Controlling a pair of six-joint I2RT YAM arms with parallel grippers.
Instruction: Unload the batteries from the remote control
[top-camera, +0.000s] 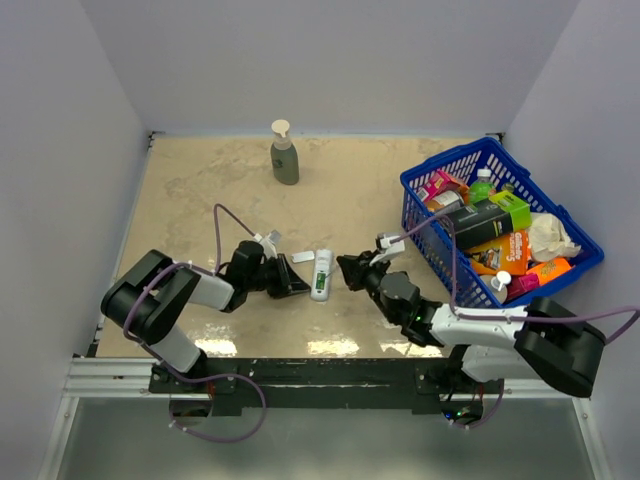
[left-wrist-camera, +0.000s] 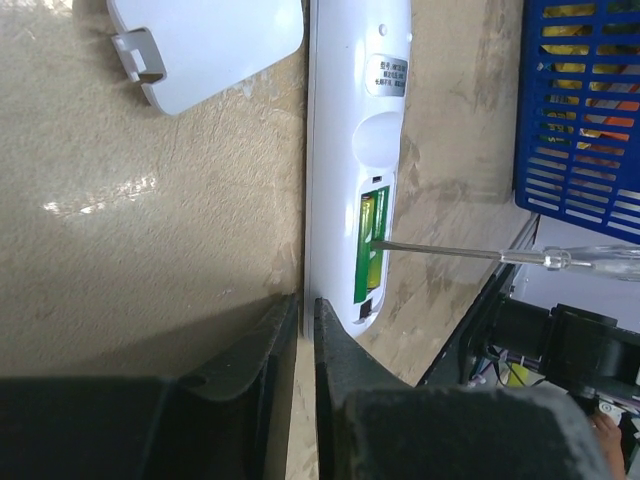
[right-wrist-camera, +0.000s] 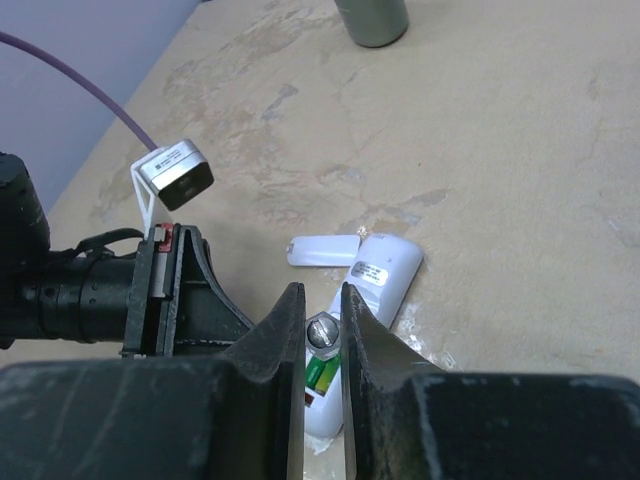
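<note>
Remote control (top-camera: 321, 274), a slim light grey-white plastic bar with rounded ends, lies flat on the beige mottled table (top-camera: 200, 200) between the two grippers, back side up and battery recess open. Slim green cylindrical batteries (left-wrist-camera: 368, 275) sit in the recess near the remote's end closest to the arm bases. They also show green in the right wrist view (right-wrist-camera: 322, 375).

Small flat white rectangular cover piece (top-camera: 303, 257) lies on the table just beside the remote's far-left side. I can't tell if the two touch.

Left gripper (left-wrist-camera: 307, 305): jaws almost together with only a thin slit and nothing visible in it. The tips are at the remote's left edge near the battery end. I can't tell if they press on it.

Right gripper (right-wrist-camera: 322, 300): jaws clamped on a thin grey-shafted screwdriver with a clear plastic handle (left-wrist-camera: 450, 251). The shaft runs in from the remote's right side, with its tip inside the recess, touching the green batteries.

Grey-green soap pump bottle (top-camera: 285, 155) stands upright at the far side of the table, well apart from the remote. Blue plastic mesh basket (top-camera: 425, 175), packed with assorted cartons and bottles, sits at far right.
</note>
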